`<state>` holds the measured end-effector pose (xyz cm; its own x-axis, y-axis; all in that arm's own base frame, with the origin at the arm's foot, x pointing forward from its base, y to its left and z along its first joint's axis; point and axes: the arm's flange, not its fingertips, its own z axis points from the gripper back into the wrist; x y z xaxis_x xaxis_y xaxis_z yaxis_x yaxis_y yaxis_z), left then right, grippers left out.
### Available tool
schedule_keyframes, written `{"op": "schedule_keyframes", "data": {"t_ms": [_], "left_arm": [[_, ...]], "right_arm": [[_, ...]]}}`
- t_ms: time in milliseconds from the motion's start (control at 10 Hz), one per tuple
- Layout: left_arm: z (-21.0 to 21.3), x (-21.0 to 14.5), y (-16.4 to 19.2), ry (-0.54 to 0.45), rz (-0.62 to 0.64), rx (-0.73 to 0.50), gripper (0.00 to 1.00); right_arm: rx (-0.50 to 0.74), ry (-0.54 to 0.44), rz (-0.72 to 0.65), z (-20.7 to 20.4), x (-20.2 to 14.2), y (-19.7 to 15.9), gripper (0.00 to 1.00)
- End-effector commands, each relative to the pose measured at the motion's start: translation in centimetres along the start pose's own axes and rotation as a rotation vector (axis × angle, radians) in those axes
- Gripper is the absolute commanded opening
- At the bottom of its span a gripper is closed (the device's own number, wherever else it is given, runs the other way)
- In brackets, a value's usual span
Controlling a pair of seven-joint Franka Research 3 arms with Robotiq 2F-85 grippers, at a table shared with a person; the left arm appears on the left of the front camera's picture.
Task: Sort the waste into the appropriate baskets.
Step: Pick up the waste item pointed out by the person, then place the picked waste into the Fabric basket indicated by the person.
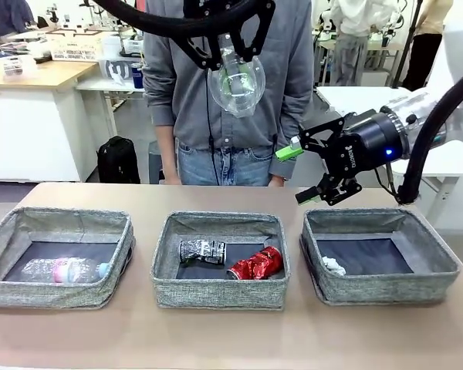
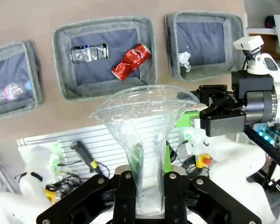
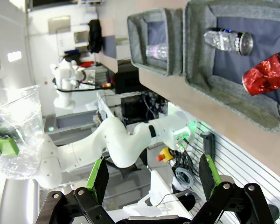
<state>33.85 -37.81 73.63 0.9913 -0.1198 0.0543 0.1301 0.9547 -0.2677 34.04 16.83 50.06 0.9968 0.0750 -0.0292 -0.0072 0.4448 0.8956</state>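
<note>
Nearest us on the table (image 1: 231, 339), three grey woven baskets sit in a row. The left basket (image 1: 58, 258) holds the clear plastic bottle with pink label (image 1: 65, 270), lying on its side on the dark bottom. The middle basket (image 1: 220, 262) has the crushed dark patterned can (image 1: 202, 251) and, just beside it, the crushed red can (image 1: 255, 264). The right basket (image 1: 378, 254) carries the white paper wad (image 1: 333, 266) near its left wall. Up on the near side of that right basket hangs the right gripper (image 1: 305, 173), turned sideways, its green-padded fingers spread wide apart with nothing between them; its own wrist view confirms the gap, fingers (image 3: 101, 175) standing well apart. Higher, on the near side of the middle basket and in front of the person (image 1: 231, 92) standing at the far side, the left gripper (image 1: 233, 58) is clamped on the clear plastic cup (image 1: 237, 85), which dangles mouth-down from the black fingers. In the left wrist view the cup (image 2: 144, 135) is pinched at its base, its walls squashed in, its rim flaring out toward the baskets below.
</note>
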Motion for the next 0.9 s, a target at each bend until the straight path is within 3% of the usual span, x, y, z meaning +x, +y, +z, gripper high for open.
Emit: {"op": "schedule_keyframes", "data": {"t_ms": [0,800], "left_arm": [[-0.10,-0.32,0.57,-0.001,-0.004,0.007,0.19],[-0.10,-0.32,0.57,-0.001,-0.004,0.007,0.19]], "right_arm": [[0.005,0.002,0.020,0.03,0.17,-0.07,1.00],[0.005,0.002,0.020,0.03,0.17,-0.07,1.00]]}}
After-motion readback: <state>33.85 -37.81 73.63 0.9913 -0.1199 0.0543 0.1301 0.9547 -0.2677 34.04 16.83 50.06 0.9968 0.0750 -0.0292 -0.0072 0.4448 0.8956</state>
